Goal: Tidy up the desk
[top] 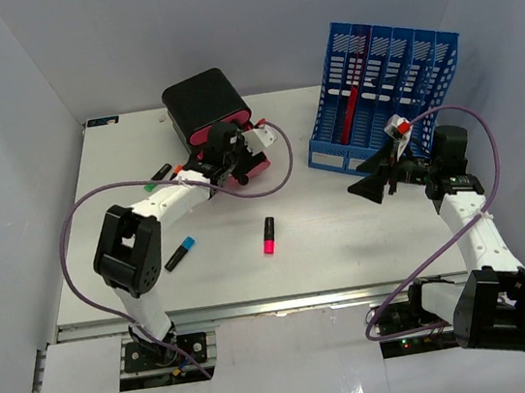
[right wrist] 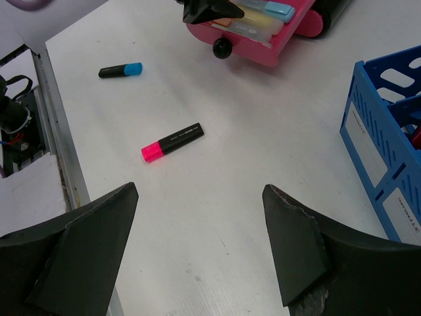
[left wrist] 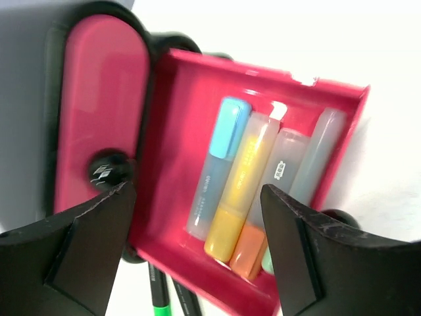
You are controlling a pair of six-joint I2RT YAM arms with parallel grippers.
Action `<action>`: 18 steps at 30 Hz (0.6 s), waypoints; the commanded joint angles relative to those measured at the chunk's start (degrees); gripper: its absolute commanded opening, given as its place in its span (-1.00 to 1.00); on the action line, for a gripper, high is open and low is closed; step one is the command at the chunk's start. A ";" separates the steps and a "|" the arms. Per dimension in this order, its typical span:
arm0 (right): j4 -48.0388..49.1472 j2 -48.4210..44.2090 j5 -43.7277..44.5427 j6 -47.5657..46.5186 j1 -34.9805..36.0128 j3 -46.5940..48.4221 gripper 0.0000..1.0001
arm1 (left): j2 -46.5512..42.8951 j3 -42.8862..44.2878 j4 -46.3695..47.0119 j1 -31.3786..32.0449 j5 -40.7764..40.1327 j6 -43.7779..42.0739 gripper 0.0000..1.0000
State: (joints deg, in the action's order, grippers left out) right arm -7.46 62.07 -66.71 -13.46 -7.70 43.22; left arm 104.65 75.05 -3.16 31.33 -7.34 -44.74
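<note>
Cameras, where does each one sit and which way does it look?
Top external: above and behind the arms, looking down on the desk; both whole arms show.
Left wrist: on the left arm, looking down into the open pink drawer of highlighters; the open left gripper frames it.
Right wrist: on the right arm, looking across the desk at a pink-capped highlighter; the open right gripper shows below.
Shared: the right wrist and top views both show that highlighter and the pink drawer.

Nothing can be read: print on the highlighters [left wrist: 247, 178] and on the pink marker [right wrist: 172, 141], at about half past five from them, is blurred.
</note>
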 commanded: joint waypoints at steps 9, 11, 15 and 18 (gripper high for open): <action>0.06 -0.16 -3.25 -2.23 -0.47 -0.51 0.67 | -23.01 -7.25 -2.62 -0.27 19.59 33.64 -0.19; -0.01 -0.19 -3.11 -2.41 -0.54 -0.58 0.67 | -23.64 -10.35 -3.02 -0.16 21.73 38.78 -0.47; 0.05 0.24 -2.61 -2.44 -0.56 -0.60 0.66 | -22.30 -16.22 -2.61 2.89 17.99 39.95 -0.85; -0.01 0.67 -2.47 -2.44 -0.61 -0.60 0.66 | -19.22 -17.99 -2.10 6.83 12.84 37.54 -0.89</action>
State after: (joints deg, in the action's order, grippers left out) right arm -7.51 62.28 -68.12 -15.30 -7.89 43.16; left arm 82.03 60.01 -3.35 33.64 9.69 -9.08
